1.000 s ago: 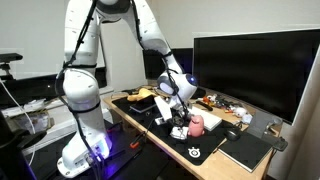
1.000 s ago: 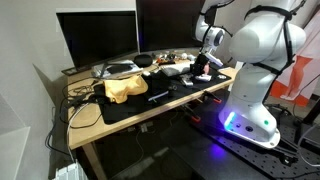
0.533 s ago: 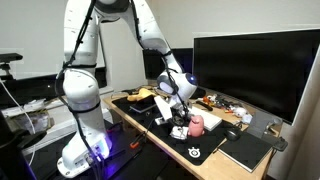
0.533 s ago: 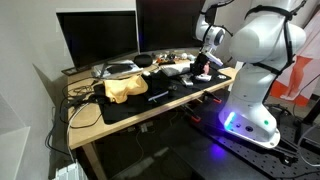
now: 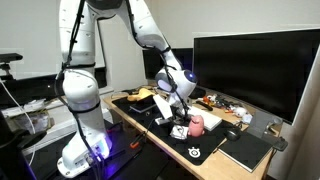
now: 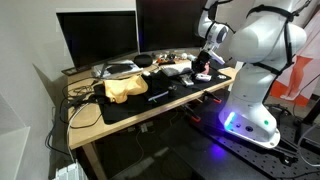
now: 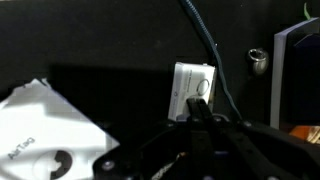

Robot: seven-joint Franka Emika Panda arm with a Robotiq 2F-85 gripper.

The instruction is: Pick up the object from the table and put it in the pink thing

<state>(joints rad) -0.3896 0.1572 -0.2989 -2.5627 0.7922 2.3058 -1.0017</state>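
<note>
Gripper (image 5: 178, 121) hung low over the tabletop (image 5: 127, 122), and open or closed, I couldn't tell. Right beneath it lay a small white box (image 7: 193, 86) on the dark mat (image 5: 146, 112), pink thing (image 5: 197, 123) standing just beside.

Rises white from a base (image 5: 80, 152) at 8 o'clock in an exterior view, climbs to the top edge at 12, then sends the forearm (image 5: 152, 40) down toward 4 o'clock. Ends in the pincer (image 5: 180, 118), pointed down at a slant, just off centre at 5 o'clock. Shows in the wrist view as dark fingers (image 7: 200, 112) entering from 6 o'clock, tips close together; too dim there to tell whether fully closed.
</note>
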